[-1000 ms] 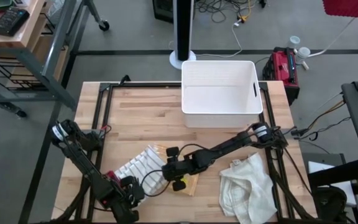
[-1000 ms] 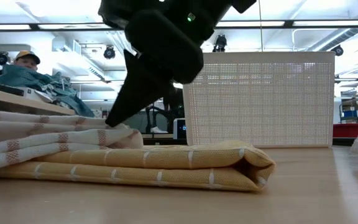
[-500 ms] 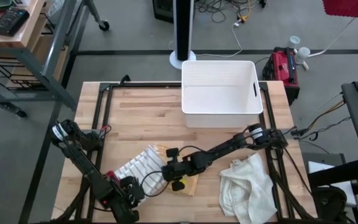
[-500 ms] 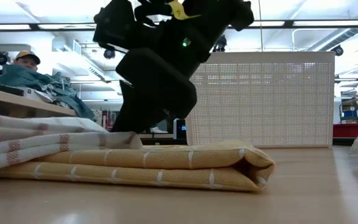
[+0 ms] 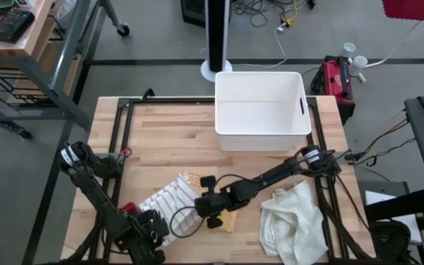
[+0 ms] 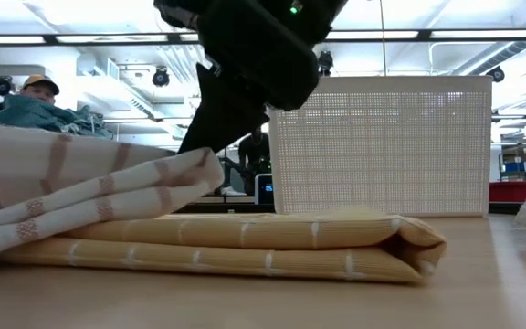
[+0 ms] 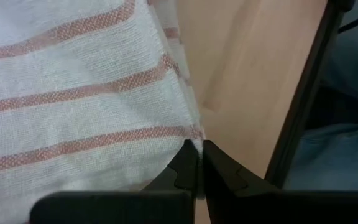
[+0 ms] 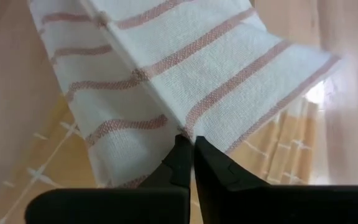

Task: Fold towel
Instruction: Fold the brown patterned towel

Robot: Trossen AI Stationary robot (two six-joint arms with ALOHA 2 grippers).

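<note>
A white towel with reddish stripes [image 5: 166, 202] lies at the table's near left, partly over a folded yellow cloth [image 6: 245, 245] that rests flat on the wood. My left gripper [image 5: 155, 230] is at the towel's near corner, shut on it. My right gripper [image 5: 202, 209] is at the towel's right edge, shut on it as well. In the low view the towel [image 6: 80, 187] is raised off the yellow cloth on its right side, under the dark right gripper [image 6: 215, 128]. My left gripper pinches the towel's corner [image 7: 190, 133] between its two fingertips, coming steeply from above. The towel spreads away from the fingers, and the wood shows beside them. My right gripper pinches the towel's striped edge [image 8: 185, 128] at its fingertips, slanting down from the table's right. That edge [image 6: 199, 167] is lifted clear of the yellow cloth; layered folds [image 8: 120, 134] hang slack beside the hold.
A white bin [image 5: 262, 110] stands at the table's far middle. A crumpled white cloth [image 5: 293, 217] lies at the near right. Black frame rails [image 5: 120, 140] run along the table's sides. Bare wood [image 5: 168, 140] lies between the towel and the bin.
My right gripper has come down onto the towel's right edge, taken hold of it and raised it. That side of the towel now stands clear above the yellow cloth, and its left part is raised too. The yellow cloth's folded end has shifted slightly toward the right.
</note>
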